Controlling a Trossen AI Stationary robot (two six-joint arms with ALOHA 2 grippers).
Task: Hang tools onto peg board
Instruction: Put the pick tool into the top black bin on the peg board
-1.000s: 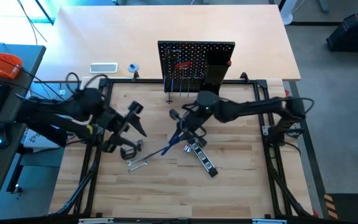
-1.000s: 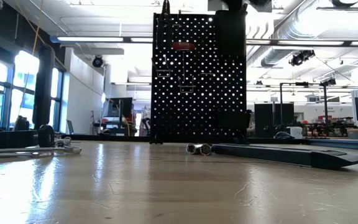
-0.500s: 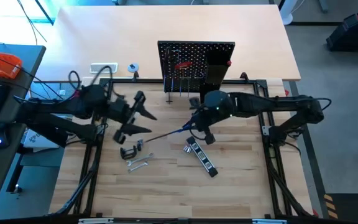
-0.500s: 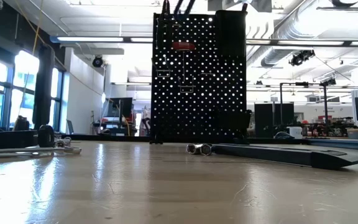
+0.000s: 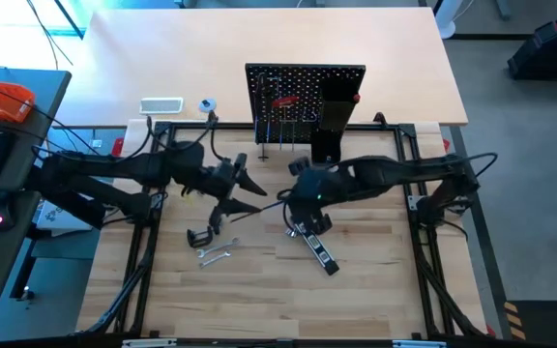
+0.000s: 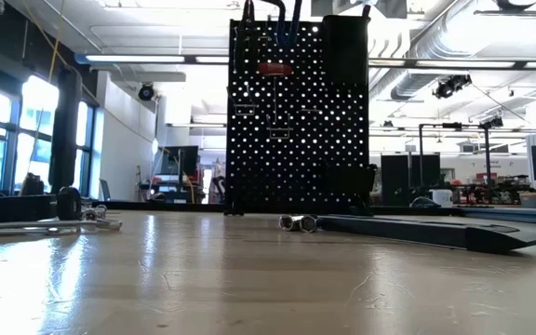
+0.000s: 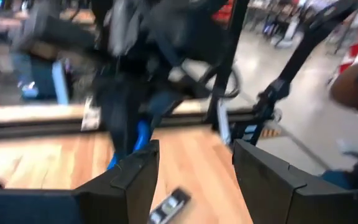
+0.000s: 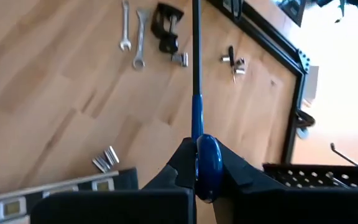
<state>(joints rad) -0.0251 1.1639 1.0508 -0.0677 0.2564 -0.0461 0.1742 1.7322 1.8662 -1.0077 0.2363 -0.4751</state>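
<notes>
Wooden tabletop, framed in black rail, peg board (image 5: 305, 97) upright at its far edge. Item: blue T-handle hex key (image 8: 197, 74), pinched at its blue handle by my right gripper (image 5: 299, 198), held above the table. Long axis: shaft runs from that gripper toward my left gripper (image 5: 243, 189), whose fingers stand spread just beside the shaft's tip, empty. Board lies beyond both; right arm nearer, I judge. C-clamp (image 5: 199, 237) and wrench (image 5: 215, 256) lie unhung.
</notes>
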